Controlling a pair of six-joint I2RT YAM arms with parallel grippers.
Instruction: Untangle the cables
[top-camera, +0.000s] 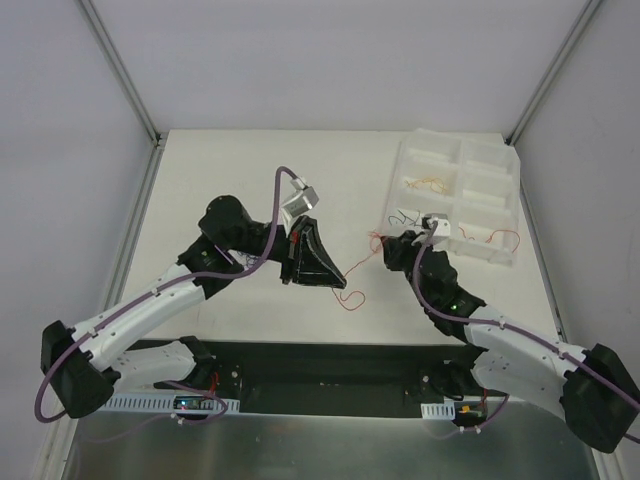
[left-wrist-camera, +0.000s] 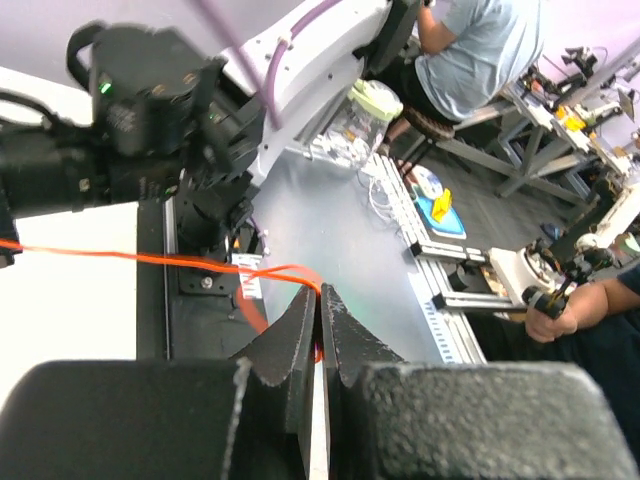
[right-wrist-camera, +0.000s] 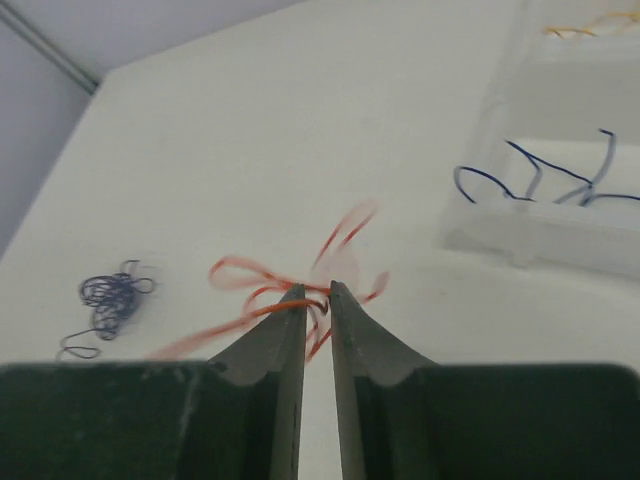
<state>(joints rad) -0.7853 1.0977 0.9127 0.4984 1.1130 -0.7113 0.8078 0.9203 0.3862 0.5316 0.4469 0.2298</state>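
Observation:
A thin orange wire (top-camera: 362, 260) stretches between my two grippers above the table. My left gripper (top-camera: 342, 285) is shut on one end of it; in the left wrist view the wire (left-wrist-camera: 150, 258) runs off to the left from the shut jaws (left-wrist-camera: 320, 295). My right gripper (top-camera: 383, 243) is closing on a small bunch of orange and red strands (right-wrist-camera: 255, 275), seen at its tips (right-wrist-camera: 317, 292). A red strand (top-camera: 352, 300) hangs in a loop below the left gripper. A purple-blue knot of wire (right-wrist-camera: 108, 298) lies loose on the table, apart from both grippers.
A white compartmented tray (top-camera: 505, 160) stands at the back right and holds separate orange (top-camera: 430, 183), red (top-camera: 500, 238) and dark (top-camera: 405, 215) wires. Its near wall (right-wrist-camera: 540, 240) and a dark blue wire (right-wrist-camera: 530, 165) show in the right wrist view. Metal frame posts flank the table.

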